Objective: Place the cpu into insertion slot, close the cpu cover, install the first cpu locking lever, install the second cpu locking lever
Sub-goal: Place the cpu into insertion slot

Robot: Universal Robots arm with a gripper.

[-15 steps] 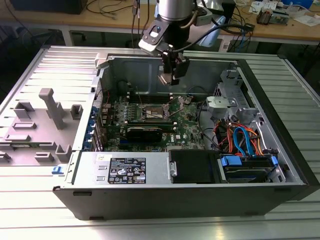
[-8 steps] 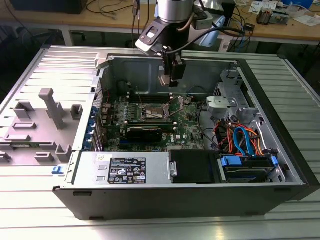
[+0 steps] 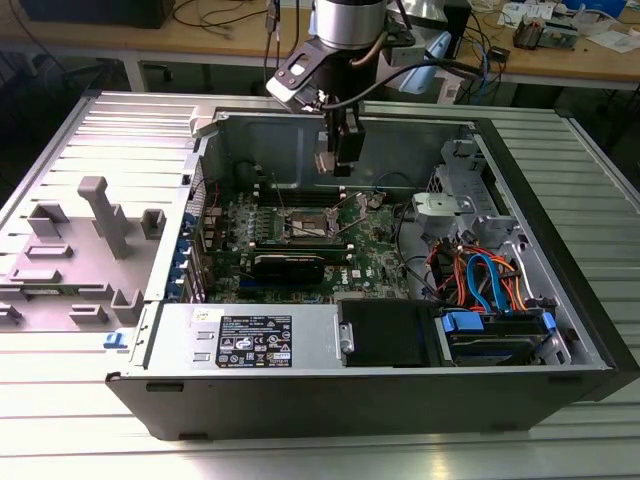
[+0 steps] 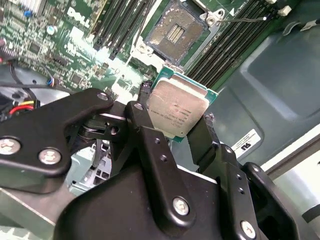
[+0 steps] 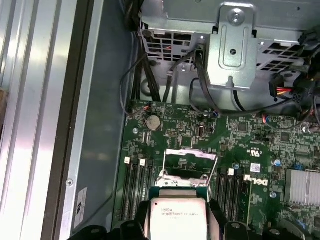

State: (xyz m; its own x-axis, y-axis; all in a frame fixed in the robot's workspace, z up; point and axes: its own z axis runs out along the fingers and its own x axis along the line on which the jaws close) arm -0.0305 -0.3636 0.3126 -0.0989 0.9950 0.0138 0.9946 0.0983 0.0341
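Exterior view, nearest edge: an open computer case [image 3: 560, 385] lies on its side on a ribbed metal table [image 3: 300, 455]. Along the case's near wall sit a labelled power supply [image 3: 250, 340] and, to the exterior view's right of it, a black drive cover [image 3: 390, 330]. Orange and blue cables [image 3: 485, 280] bundle just beyond, at the right end. On the table at the exterior view's left, apart from the case, stands a grey plastic fixture [image 3: 95, 225].

Mid-case: the green motherboard [image 3: 375, 245] carries a black card [image 3: 288, 266] on its near side. Beyond the card is the insertion slot [image 3: 306, 224], its dark centre uncovered and nothing seated in it. The second wrist view shows the slot [image 4: 176, 31] bare, flanked by long memory slots [image 4: 227, 45]. In the first wrist view the cpu cover [image 5: 190, 154] stands raised at the slot's edge.

Above the slot: the gripper [image 3: 340, 165] hangs clear of the board. In both wrist views its black fingers [image 4: 150, 140] pinch the cpu [image 4: 177, 107] by two opposite edges, silver top facing the cameras. The cpu [image 5: 178, 216] is in the air, not touching the slot.

Far side: the case's rear wall, then a wooden workbench [image 3: 560, 60].
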